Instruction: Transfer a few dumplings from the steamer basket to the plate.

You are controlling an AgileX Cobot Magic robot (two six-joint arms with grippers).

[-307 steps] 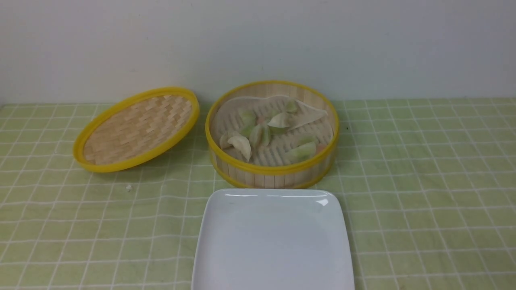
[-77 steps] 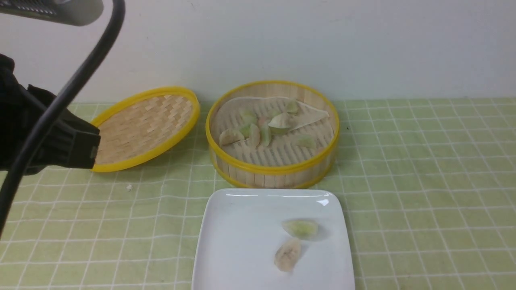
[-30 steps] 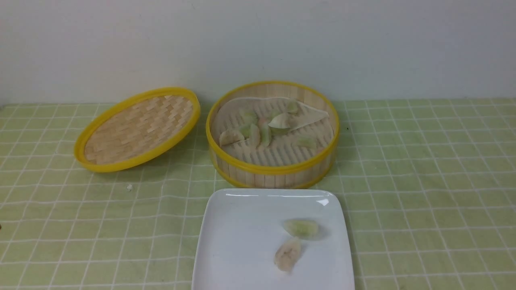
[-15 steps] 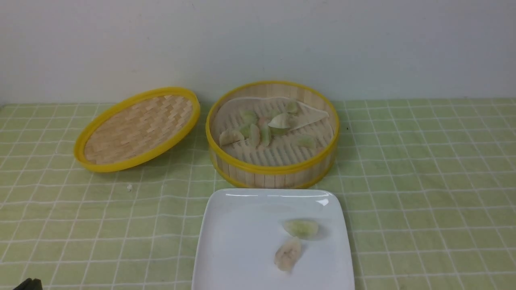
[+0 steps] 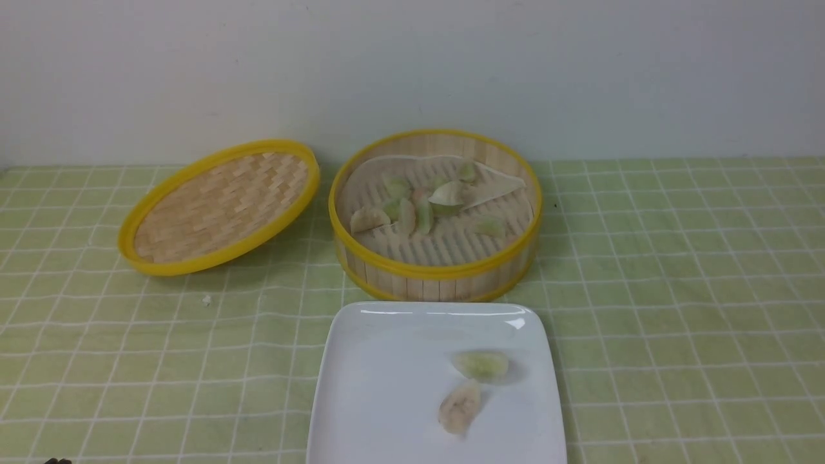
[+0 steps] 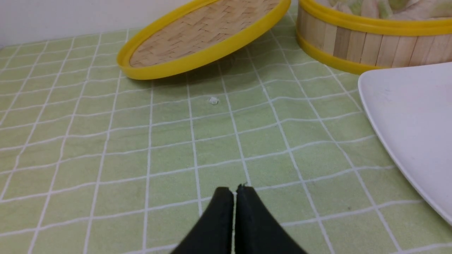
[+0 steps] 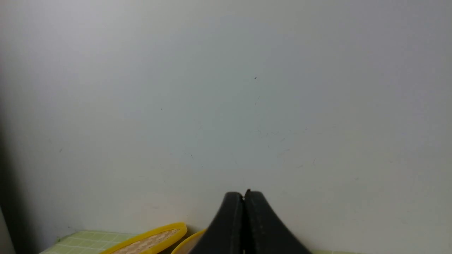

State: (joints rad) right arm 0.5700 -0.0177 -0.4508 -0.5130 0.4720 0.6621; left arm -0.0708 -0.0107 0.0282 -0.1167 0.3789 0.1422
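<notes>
The steamer basket stands at the table's middle with several green and beige dumplings on its paper liner. The white plate lies in front of it and holds a green dumpling and a beige dumpling. My left gripper is shut and empty, low over the cloth to the left of the plate; the basket wall is beyond it. My right gripper is shut and empty, raised and facing the wall. Neither gripper shows clearly in the front view.
The flat woven lid leans to the left of the basket; it also shows in the left wrist view and the right wrist view. A small white crumb lies on the green checked cloth.
Two dumplings went from the basket to the plate since the earliest frame. The left arm withdrew to the lower left corner and out of the front view.
</notes>
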